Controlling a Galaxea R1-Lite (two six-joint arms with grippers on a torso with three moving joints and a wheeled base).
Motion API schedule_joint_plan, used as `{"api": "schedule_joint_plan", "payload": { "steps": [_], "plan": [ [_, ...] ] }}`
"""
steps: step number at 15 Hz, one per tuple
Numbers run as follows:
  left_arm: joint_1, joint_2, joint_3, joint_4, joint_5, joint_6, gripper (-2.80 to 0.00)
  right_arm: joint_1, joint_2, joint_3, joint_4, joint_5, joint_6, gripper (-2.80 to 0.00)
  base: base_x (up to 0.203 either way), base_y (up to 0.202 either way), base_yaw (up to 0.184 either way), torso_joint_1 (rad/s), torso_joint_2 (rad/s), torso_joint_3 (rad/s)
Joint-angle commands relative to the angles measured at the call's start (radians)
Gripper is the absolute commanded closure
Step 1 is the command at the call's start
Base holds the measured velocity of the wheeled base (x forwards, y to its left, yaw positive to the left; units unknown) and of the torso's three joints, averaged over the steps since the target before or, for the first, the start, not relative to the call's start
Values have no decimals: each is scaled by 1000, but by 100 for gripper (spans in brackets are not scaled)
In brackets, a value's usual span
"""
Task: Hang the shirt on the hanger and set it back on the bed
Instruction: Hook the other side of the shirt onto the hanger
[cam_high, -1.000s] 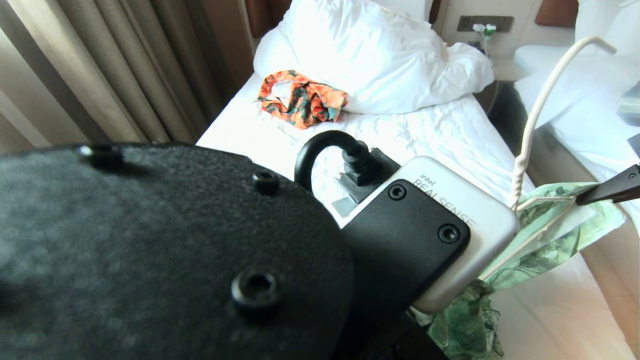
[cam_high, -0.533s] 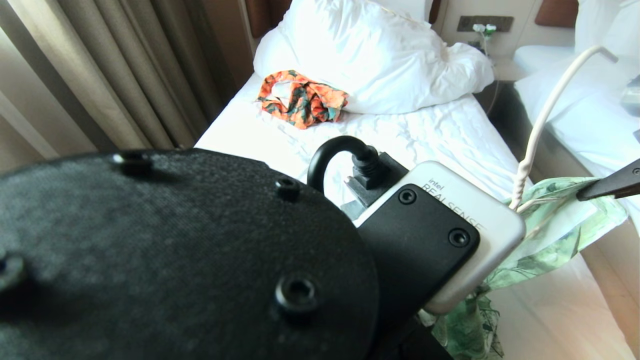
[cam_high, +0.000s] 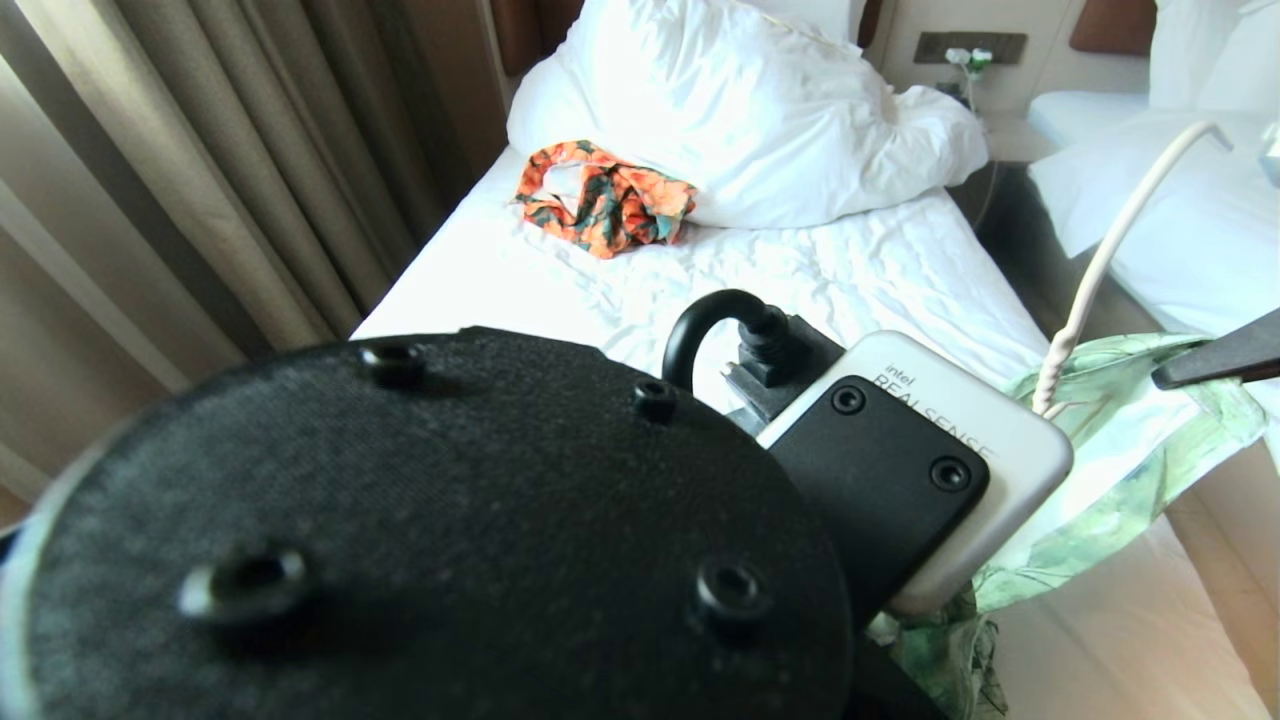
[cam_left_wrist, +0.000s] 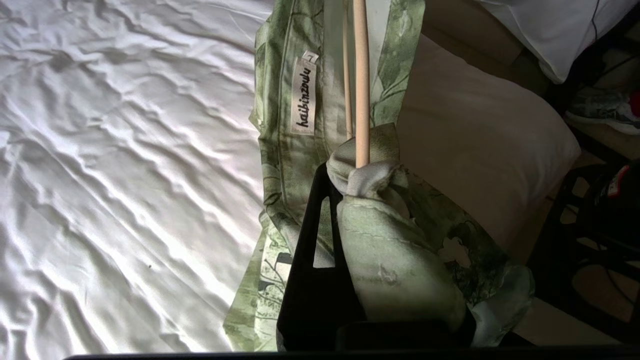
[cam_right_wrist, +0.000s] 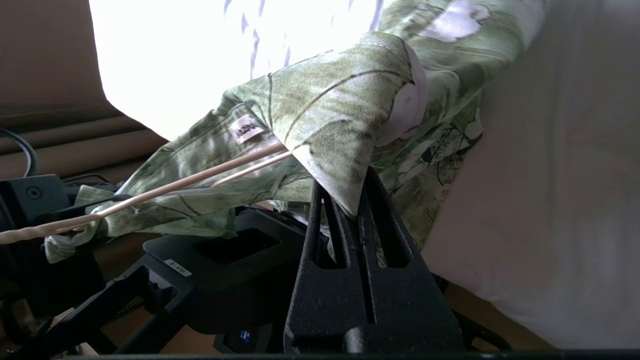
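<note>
Since the earlier head-view frames the left arm's black round wrist plate (cam_high: 430, 540) and its silver wrist camera (cam_high: 920, 470) have slid toward the right and lower in view, uncovering more of the beige curtain (cam_high: 200, 170). The hanger's (cam_high: 1110, 250) cream hook leans further to the right, and the right gripper's (cam_high: 1215, 362) dark finger sits slightly higher at the right edge. The bed (cam_high: 880, 270), its white pillow (cam_high: 740, 110) and the orange floral garment (cam_high: 605, 200) lie unchanged.

The left gripper (cam_left_wrist: 357, 172) is closed on a bunched fold of the shirt (cam_left_wrist: 400, 250) together with the hanger wire, which runs straight out from between the jaws; the shirt's collar band lies just beyond the jaws, above the wrinkled sheet. The right gripper's jaws are pressed together on a folded corner of the shirt at their tips, and the 2 thin hanger wires run away from that fold toward the left gripper. The shirt hangs between the 2 grippers, above the bed's near right edge.

The wrist camera reads "intel REALSENSE". A white neck label (cam_left_wrist: 304, 95) reads roughly "haibinzowy", with a small size tab (cam_left_wrist: 310, 56) above it marked "7".
</note>
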Motion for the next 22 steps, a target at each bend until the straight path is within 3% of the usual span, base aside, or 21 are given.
{"api": "schedule_joint_plan", "payload": {
  "steps": [1,8,12,22],
  "plan": [
    [6,52,23,-95,2,0,0,27,-24,2,-20,5,7,0,0,0,0,0,0,0],
    [67,247,45,-430,-20,-22,0,57,-19,8,-114,46,32,0,0,0,0,0,0,0],
    [114,370,-14,-569,-33,-25,0,96,-14,11,-141,83,30,0,0,0,0,0,0,0],
    [137,459,-99,-782,-30,-66,0,223,-152,46,-137,125,7,0,0,0,0,0,0,0]
  ]
}}
